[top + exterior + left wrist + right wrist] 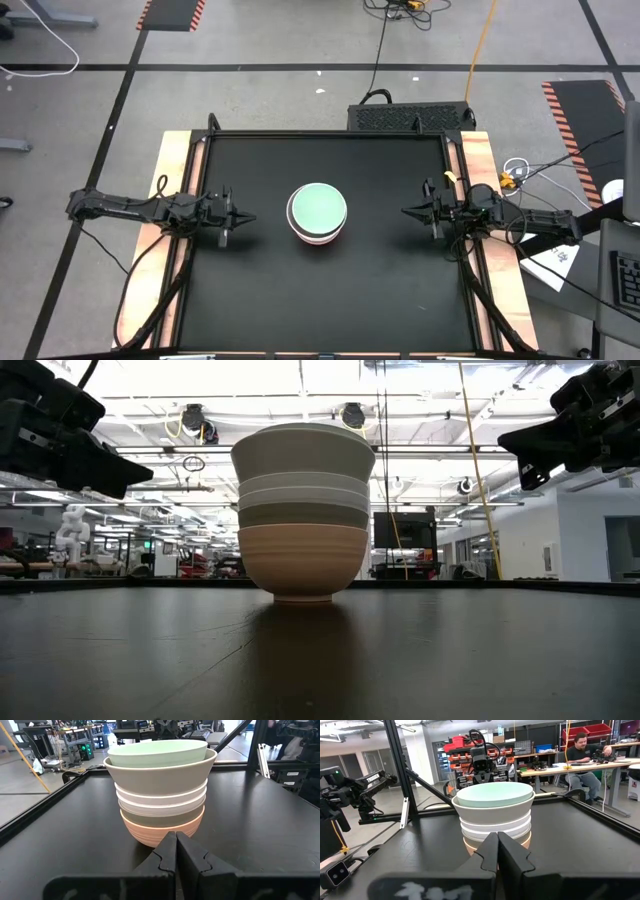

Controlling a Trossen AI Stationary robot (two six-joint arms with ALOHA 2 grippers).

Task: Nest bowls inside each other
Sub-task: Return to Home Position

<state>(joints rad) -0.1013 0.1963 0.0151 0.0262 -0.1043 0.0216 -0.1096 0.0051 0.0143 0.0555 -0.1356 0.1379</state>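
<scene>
**Desk:** Item one, the bowls. Where are they?

**Operator:** One stack (317,213), centre of the bench (330,300). Listed top down:
- mint green bowl (157,751), nested in the beige-grey bowl (160,772)
- white rims (162,800) beneath that
- an olive-brown band (303,515)
- salmon-orange bowl (160,827) at the base, standing on its small foot

I cannot separate the two whites with certainty. Every bowl I can see is in that stack.

**Desk:** Item two, the pincers?

**Operator:** Left pincer (243,218): well apart from the stack, toward the left edge, raised off the bench. Its fingers are pressed together with nothing between them. Right pincer (410,211): the mirror entry toward the right edge, also closed, empty and raised. Both tips point inward at the stack.

**Desk:** Item three, hazards?

**Operator:** I log three, all of them my own judgement.
- **Narrow base:** It is a tall stack on a small foot, so a nudge from either arm would tip it. Any move I command should lead away from the centre, never across it.
- **Top bowl:** The green bowl's rim stands proud of the beige-grey rim, and from the low view the top looks slightly tilted. If it is not fully seated, a jolt to the bench could rock it loose.
- **Tip height:** Both tips sit about level with the upper bowls. A forward lurch would strike the stack high, where it has the least resistance.
</scene>
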